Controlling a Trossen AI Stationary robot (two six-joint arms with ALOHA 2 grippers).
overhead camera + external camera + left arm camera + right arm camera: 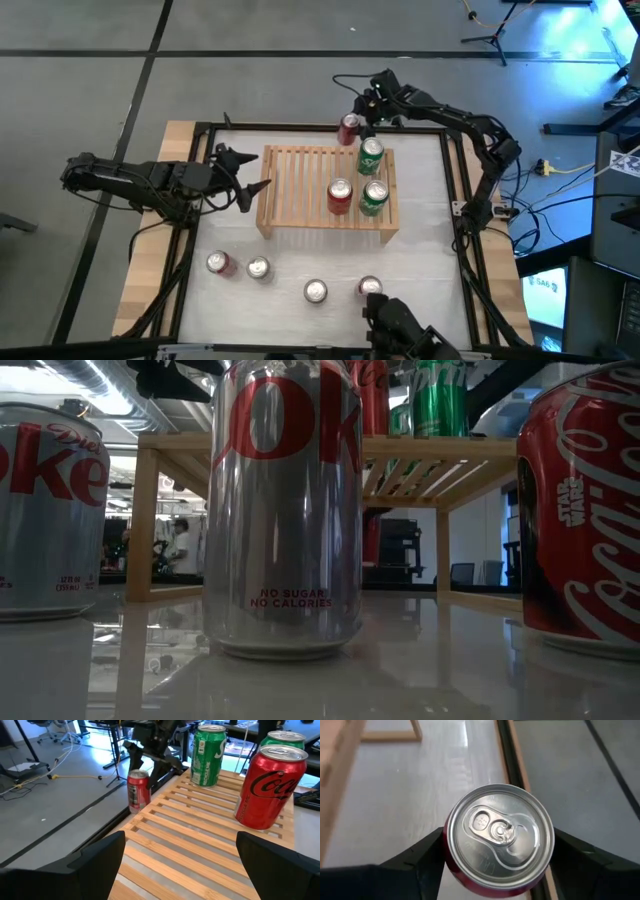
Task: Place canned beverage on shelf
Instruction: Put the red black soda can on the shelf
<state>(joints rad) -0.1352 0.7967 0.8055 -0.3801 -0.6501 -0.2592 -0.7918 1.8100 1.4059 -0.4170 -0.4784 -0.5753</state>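
Right claw (pixel 352 122) clamped around red can (pixel 348 129) beside shelf (pixel 300 190); left claw (pixel 250 172) spread wide, empty.

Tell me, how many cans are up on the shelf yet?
Three cans stand on the shelf: two green, one red. The right gripper is around another red can beside the shelf. Four cans wait on the table. The left gripper is open, empty.

Silver can (pixel 285 510): "NO SUGAR NO CALORIES". Red can (pixel 585 510): "STAR WARS".
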